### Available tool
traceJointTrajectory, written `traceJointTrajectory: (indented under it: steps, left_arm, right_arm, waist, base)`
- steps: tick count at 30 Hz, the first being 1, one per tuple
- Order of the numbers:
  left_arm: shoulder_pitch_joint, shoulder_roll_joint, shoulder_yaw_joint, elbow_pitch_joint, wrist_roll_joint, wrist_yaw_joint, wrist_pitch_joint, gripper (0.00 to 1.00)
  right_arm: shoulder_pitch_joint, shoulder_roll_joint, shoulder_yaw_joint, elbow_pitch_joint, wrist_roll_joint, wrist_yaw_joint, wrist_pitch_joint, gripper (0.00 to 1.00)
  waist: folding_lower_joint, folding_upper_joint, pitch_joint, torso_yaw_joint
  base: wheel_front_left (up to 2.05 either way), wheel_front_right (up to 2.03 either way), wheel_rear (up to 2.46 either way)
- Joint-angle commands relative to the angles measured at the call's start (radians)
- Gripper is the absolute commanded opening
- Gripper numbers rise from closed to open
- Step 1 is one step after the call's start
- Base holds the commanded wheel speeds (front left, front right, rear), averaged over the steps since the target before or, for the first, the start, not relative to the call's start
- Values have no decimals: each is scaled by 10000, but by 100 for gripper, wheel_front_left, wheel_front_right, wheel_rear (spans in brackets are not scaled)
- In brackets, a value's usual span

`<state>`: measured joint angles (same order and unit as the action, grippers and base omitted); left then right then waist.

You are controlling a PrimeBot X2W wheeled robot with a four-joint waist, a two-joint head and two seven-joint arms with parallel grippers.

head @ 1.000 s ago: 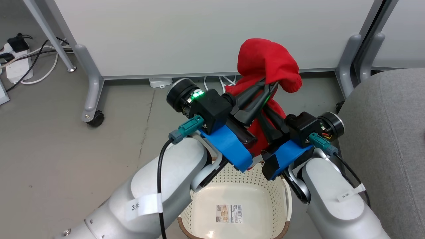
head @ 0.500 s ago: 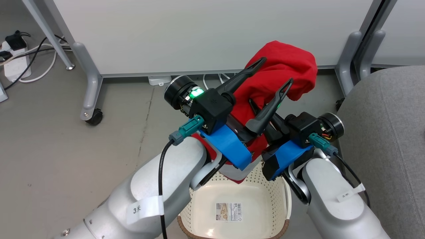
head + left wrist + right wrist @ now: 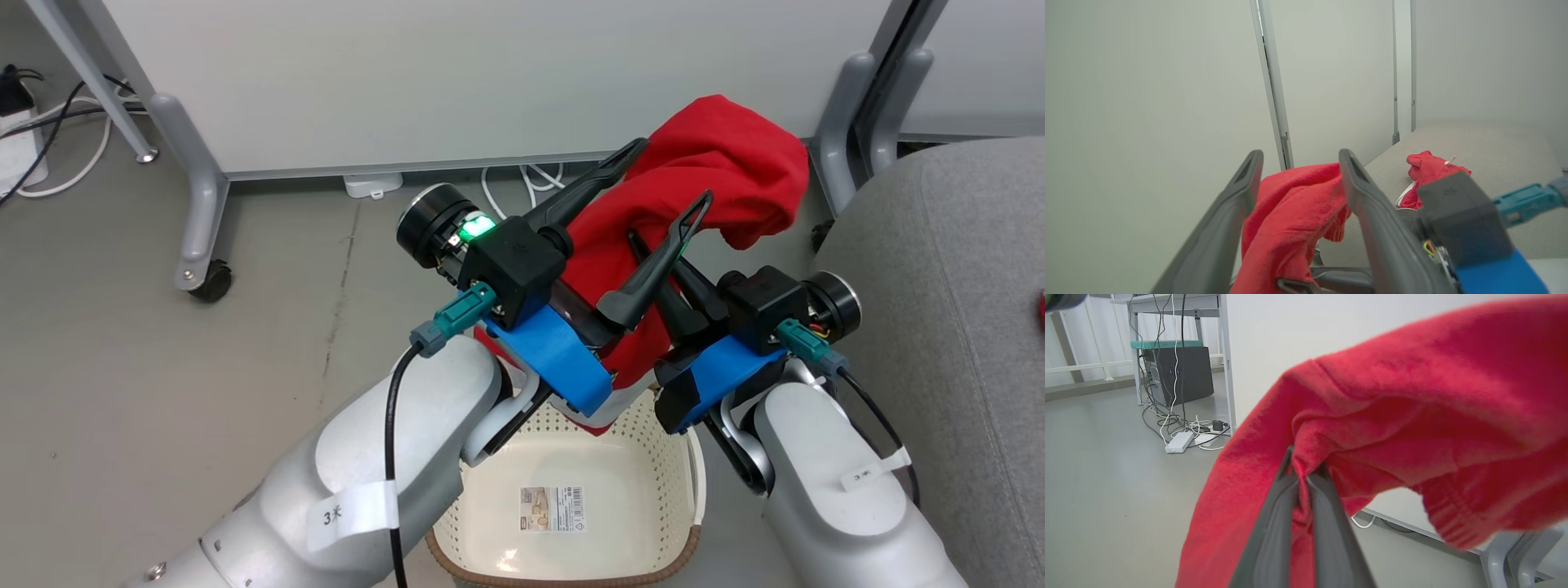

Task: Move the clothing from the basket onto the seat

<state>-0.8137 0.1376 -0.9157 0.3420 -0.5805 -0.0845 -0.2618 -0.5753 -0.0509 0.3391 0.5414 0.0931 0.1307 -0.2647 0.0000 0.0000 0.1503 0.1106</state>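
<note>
A red piece of clothing (image 3: 722, 167) hangs in the air above the cream basket (image 3: 682, 469), bunched and drooping towards the grey seat (image 3: 947, 269) on the right. My right gripper (image 3: 645, 245) is shut on the clothing, and in the right wrist view its fingertips (image 3: 1300, 467) pinch a fold of the red clothing (image 3: 1412, 396). My left gripper (image 3: 669, 175) is open, its fingers straddling the cloth without clamping it. In the left wrist view the clothing (image 3: 1290, 212) sags between the spread fingers (image 3: 1237, 192). Another red and white garment (image 3: 1427, 171) lies on the seat (image 3: 1494, 155). The basket's floor shows a barcode sticker (image 3: 553, 508).
White partition panels stand behind on grey legs, one with a castor (image 3: 211, 282). Cables (image 3: 522, 175) lie under the panel, and more at the far left. The right wrist view shows a dark computer tower (image 3: 1180, 373) and a power strip (image 3: 1177, 442) on the grey floor.
My left gripper has opened and let go of the clothing. The cloth, still pinched by my right gripper, has spread and swung right towards the seat. The camera has shifted slightly right.
</note>
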Motion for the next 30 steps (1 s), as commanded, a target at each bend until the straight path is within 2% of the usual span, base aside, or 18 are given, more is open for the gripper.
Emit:
traceJointTrajectory:
  steps: [1, 13, 30]
  left_arm:
    - [-88, 54, 24, 4, 59, 43, -48, 100]
    - [-130, 194, -150, -11, 101, 80, 18, 100]
    - [45, 389, -567, -59, 189, 96, 200, 100]
  right_arm:
    - [18, 10, -49, -60, 11, 1, 8, 0]
    - [128, 5, -811, -409, -249, 1, 5, 0]
    - [663, 2, -1990, -1211, -430, 1, 4, 0]
  waist:
    - [0, 0, 84, -107]
    - [0, 0, 519, -948]
    - [0, 0, 905, -2554]
  base:
    - [0, 0, 0]
    - [0, 0, 0]
    - [0, 0, 0]
